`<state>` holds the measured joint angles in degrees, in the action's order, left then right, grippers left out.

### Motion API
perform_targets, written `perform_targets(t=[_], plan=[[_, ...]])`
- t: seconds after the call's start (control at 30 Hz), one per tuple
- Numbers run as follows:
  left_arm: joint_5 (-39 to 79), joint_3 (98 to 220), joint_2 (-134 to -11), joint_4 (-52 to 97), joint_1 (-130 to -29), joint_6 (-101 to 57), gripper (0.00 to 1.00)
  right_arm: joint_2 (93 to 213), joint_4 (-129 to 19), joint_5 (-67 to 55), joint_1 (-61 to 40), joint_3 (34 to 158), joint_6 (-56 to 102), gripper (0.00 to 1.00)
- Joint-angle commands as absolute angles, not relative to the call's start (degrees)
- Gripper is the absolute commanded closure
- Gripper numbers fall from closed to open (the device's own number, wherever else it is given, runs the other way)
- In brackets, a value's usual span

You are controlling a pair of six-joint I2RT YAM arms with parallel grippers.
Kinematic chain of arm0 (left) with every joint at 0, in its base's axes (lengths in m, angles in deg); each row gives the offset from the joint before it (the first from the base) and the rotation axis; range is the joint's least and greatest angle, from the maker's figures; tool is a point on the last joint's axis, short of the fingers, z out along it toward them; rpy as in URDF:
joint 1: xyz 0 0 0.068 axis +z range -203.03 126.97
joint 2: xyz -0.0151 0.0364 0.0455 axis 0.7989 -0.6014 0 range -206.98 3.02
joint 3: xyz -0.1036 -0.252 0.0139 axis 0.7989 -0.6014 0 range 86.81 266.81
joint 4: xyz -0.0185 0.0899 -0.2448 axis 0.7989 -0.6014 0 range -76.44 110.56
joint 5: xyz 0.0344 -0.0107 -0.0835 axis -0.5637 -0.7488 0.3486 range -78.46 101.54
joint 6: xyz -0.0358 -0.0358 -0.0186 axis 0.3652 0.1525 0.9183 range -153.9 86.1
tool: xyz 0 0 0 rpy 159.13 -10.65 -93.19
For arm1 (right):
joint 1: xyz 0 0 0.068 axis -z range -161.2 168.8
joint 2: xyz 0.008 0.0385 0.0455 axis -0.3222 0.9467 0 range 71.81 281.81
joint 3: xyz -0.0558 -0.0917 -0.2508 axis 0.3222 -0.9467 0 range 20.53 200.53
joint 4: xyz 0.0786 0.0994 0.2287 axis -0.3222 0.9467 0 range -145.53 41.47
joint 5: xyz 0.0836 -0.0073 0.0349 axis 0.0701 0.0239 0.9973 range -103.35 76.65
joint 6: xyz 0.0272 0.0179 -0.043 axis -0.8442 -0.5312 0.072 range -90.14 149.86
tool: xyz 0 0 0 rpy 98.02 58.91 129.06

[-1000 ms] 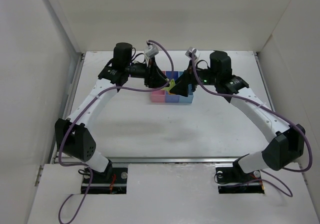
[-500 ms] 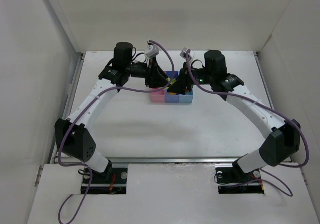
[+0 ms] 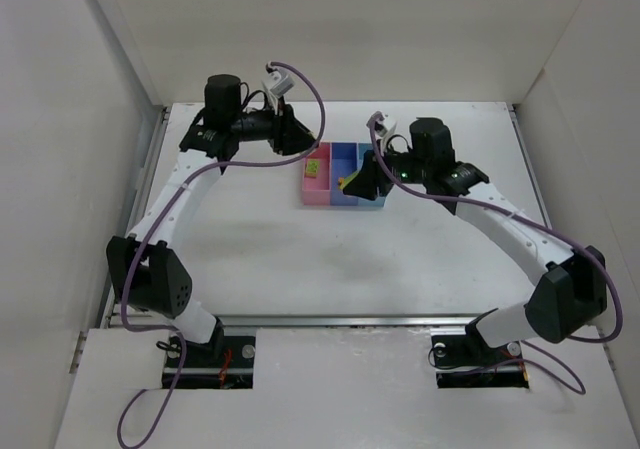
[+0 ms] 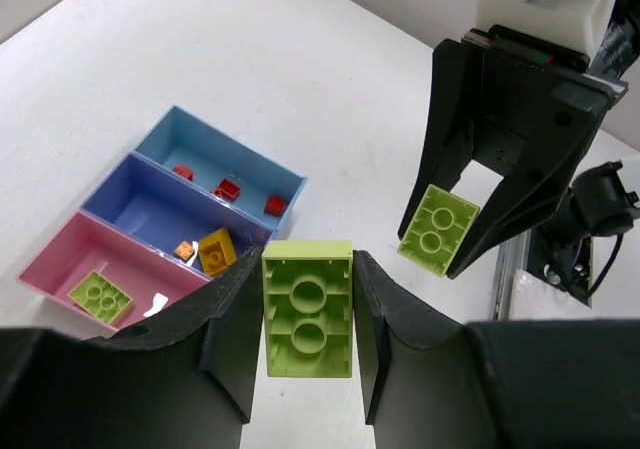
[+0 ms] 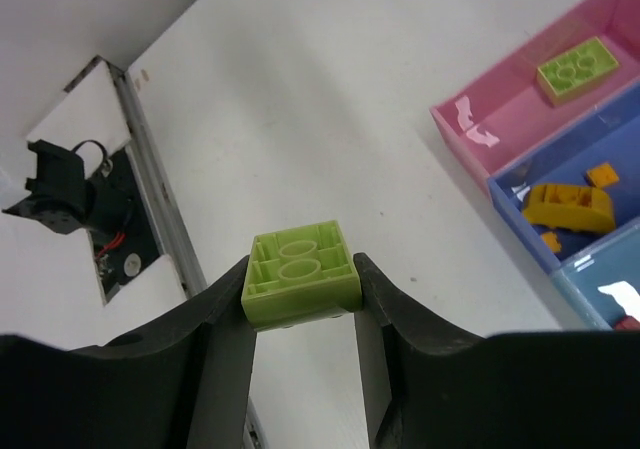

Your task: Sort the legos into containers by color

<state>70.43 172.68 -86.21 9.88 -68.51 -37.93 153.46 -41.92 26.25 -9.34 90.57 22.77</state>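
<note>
My left gripper [image 4: 307,269] is shut on a lime green brick [image 4: 307,314], held high at the pink bin's back edge. My right gripper [image 5: 300,269] is shut on another lime green brick [image 5: 300,279]; it hangs over the front part of the medium blue bin and also shows in the left wrist view [image 4: 438,231]. The pink bin [image 4: 45,266] holds one lime brick [image 4: 100,295]. The medium blue bin [image 4: 120,191] holds yellow-orange bricks [image 4: 215,251]. The light blue bin [image 4: 195,137] holds red bricks [image 4: 228,189].
The three joined bins [image 3: 331,200] stand at mid-table towards the back. White walls enclose the table on the left, back and right. A metal rail [image 3: 330,320] runs along the near edge in front of the arm bases.
Both grippers met over the bins with a lime piece between them. Now they have drawn apart, the left one back and to the left, each holding a lime brick.
</note>
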Motion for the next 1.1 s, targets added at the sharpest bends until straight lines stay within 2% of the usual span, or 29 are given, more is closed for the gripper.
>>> perform_targets(t=[0.0, 0.07, 0.17, 0.2, 0.33, 0.43, 0.53, 0.63, 0.67, 0.97, 1.07], plan=[[68.8, 175.2, -85.9, 10.7, -68.8, -37.8, 1.0, 151.2, -42.6, 23.2, -8.4, 89.5, 22.9, 1.0], [65.6, 174.6, -87.3, 9.3, -70.3, -39.4, 1.0, 151.2, -42.0, 22.6, -8.4, 90.0, 23.4, 1.0], [52.9, 174.6, -90.4, 8.2, -72.9, -40.5, 1.0, 151.7, -39.9, 19.2, -8.4, 91.1, 23.4, 1.0], [45.2, 174.6, -91.4, 8.2, -73.4, -40.5, 1.0, 151.7, -39.1, 18.0, -7.8, 91.1, 23.4, 1.0], [31.9, 175.9, -97.2, 8.7, -75.3, -40.5, 1.0, 151.0, -39.1, 14.9, -7.2, 91.1, 23.4, 1.0], [27.5, 176.6, -100.5, 10.9, -76.5, -40.5, 1.0, 150.4, -39.1, 14.9, -6.7, 91.1, 23.4, 1.0], [25.8, 175.5, -101.8, 11.6, -76.5, -40.5, 1.0, 149.9, -38.0, 13.8, -6.7, 91.1, 23.4, 1.0], [25.2, 175.5, -104.0, 11.6, -76.5, -40.0, 0.9, 149.9, -37.5, 13.8, -6.2, 91.1, 24.0, 1.0], [25.8, 175.5, -104.0, 11.6, -76.5, -39.4, 0.79, 149.9, -37.5, 13.8, -6.2, 91.6, 24.0, 1.0], [28.8, 175.0, -107.6, 11.9, -76.5, -34.3, 0.68, 150.4, -36.5, 13.8, -6.2, 93.2, 25.0, 1.0], [28.8, 175.7, -108.2, 12.6, -77.0, -32.8, 0.59, 150.4, -35.2, 13.8, -6.2, 93.2, 25.5, 1.0]])
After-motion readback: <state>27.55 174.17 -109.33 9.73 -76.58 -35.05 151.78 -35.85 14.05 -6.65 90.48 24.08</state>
